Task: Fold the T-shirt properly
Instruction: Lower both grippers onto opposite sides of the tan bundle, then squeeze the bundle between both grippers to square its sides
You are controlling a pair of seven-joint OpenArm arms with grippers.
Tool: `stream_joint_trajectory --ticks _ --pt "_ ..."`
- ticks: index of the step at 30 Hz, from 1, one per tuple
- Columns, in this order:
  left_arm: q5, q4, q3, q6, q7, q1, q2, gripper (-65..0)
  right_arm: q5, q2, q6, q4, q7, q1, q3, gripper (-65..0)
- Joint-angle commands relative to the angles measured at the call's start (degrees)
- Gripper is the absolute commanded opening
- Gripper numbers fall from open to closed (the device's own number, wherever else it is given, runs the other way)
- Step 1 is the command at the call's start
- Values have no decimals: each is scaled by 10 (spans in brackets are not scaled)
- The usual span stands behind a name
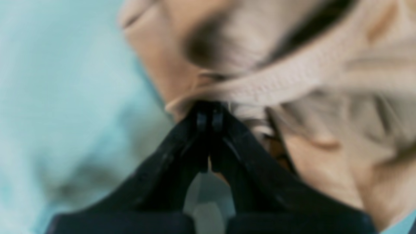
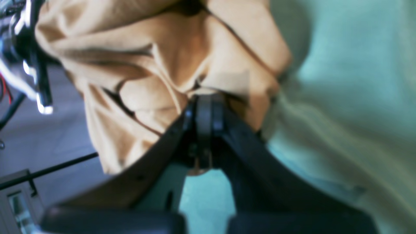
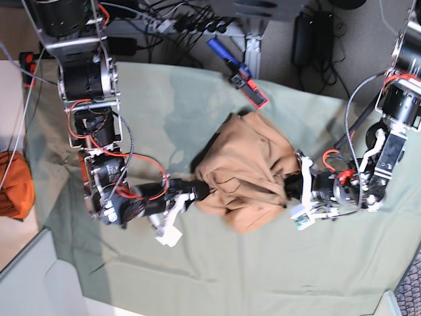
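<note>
The tan T-shirt (image 3: pixel 247 168) hangs bunched and wrinkled between my two arms, lifted over the sage-green table cloth (image 3: pixel 217 270). My left gripper (image 3: pixel 288 186), on the right of the base view, is shut on the shirt's ribbed edge (image 1: pixel 276 81); in its wrist view the black jaws meet at my left gripper (image 1: pixel 209 109) with cloth pinched at the tips. My right gripper (image 3: pixel 197 191) is shut on the opposite edge. Its wrist view shows my right gripper (image 2: pixel 204 100) with folds of the T-shirt (image 2: pixel 156 74) gathered above it. The neck label is not visible.
A deep-orange cloth bundle (image 3: pixel 14 184) lies at the left edge, off the table cloth. A blue and red tool (image 3: pixel 240 76) rests at the cloth's far edge. Cables and stand legs (image 3: pixel 197 23) crowd the floor behind the table.
</note>
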Motion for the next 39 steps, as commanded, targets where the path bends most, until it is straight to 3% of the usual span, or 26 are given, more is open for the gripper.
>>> stream_joint_trajectory --ticks 1,15,24,28,31,39 --pt "-4 -3 -4 9 -17 -28 -1 -650 12 2 69 9 -1 9 3 -650" --pt "7 -116 -4 9 -54 -126 21 -650 37 -1 70 98 -9 -93 3 -650" --pt "9 -127 -4 9 -53 -125 14 -650 43 -65 71 159 -17 -160 3 -650" --pt "-7 -127 -4 9 -43 -125 -13 -650 41 -91 71 184 -17 -174 3 -650" --pt "-66 -118 -4 9 -18 -125 -47 -650 41 -101 70 186 -17 -174 3 -650" --pt "-168 -42 -33 9 48 -120 -125 -650 32 -85 70 224 -21 -174 3 -650"
